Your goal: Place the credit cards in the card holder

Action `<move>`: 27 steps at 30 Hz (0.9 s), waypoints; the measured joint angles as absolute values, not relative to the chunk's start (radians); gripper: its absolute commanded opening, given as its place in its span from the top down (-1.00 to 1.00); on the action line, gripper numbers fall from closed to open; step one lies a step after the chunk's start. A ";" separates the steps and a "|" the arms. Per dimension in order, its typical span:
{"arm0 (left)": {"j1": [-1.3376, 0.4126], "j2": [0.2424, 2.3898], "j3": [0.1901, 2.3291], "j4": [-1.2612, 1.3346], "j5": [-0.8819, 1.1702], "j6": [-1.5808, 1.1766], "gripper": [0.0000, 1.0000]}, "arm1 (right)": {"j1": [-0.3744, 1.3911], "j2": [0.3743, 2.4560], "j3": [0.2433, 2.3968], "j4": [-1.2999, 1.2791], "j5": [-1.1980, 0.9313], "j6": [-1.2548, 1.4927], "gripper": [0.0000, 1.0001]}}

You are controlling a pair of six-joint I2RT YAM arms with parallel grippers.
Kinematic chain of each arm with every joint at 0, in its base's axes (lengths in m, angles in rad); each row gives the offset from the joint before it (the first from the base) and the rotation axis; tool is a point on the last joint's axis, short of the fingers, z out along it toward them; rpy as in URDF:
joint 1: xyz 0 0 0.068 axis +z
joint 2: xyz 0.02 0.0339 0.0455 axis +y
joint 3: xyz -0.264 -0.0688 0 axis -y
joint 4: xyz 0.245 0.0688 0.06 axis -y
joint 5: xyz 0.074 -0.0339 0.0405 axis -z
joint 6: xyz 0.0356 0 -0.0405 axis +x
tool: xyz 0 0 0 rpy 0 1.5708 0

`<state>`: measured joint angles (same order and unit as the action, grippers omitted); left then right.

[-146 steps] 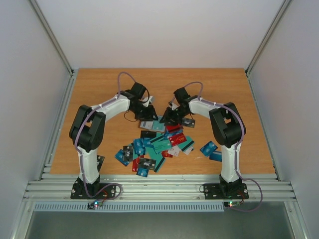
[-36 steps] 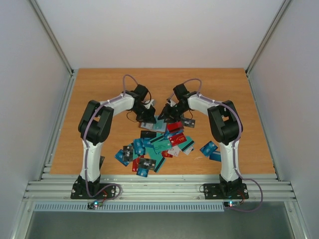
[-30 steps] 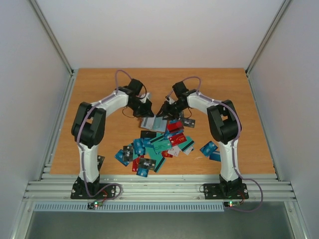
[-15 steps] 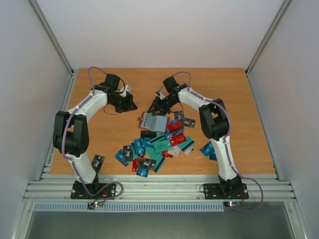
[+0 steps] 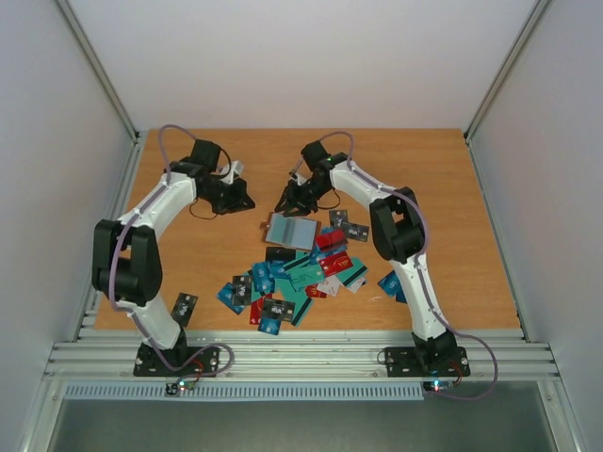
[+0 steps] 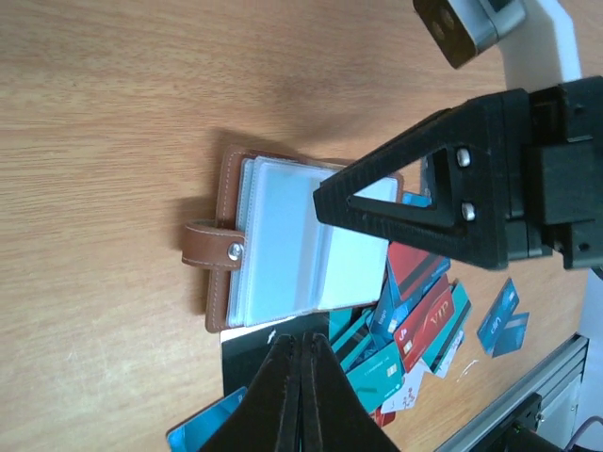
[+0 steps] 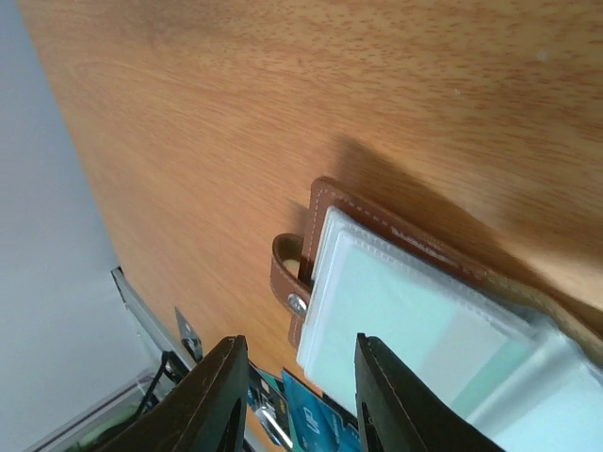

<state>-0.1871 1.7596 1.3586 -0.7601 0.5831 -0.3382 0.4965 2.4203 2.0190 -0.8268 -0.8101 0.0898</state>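
Open card holder (image 6: 283, 240), credit cards (image 6: 419, 315) apparently touching its near edge

Bright even light, soft shadows, near pincers blurred.

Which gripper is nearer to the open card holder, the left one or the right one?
Right. The right gripper hangs just at the far edge of the card holder, almost over it. The left gripper, fingers together, is farther off, beyond the holder's far left corner.
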 measured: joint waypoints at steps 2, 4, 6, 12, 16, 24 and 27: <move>-0.187 1.722 1.350 -0.767 0.575 -0.333 0.78 | 0.496 2.402 2.016 -0.838 -0.795 0.079 0.32; -0.187 1.667 1.329 -0.775 0.566 -0.330 0.49 | 0.496 2.350 1.975 -0.838 -0.769 0.063 0.30; -0.187 1.610 1.307 -0.791 0.554 -0.336 0.16 | 0.496 2.266 1.905 -0.836 -0.737 0.047 0.24; -0.187 1.473 1.283 -0.871 0.512 -0.293 -0.86 | 0.496 1.932 1.652 -0.804 -0.643 0.024 0.10; -0.187 1.373 1.220 -0.898 0.471 -0.266 -0.99 | 0.498 1.770 1.502 -0.781 -0.583 0.053 0.08; -0.151 1.248 1.043 -0.950 0.390 -0.304 -0.99 | 0.613 1.613 1.378 -0.840 -0.402 0.159 0.07; -0.141 1.200 0.994 -0.976 0.369 -0.311 -0.97 | 0.698 1.567 1.377 -0.872 -0.322 0.217 0.06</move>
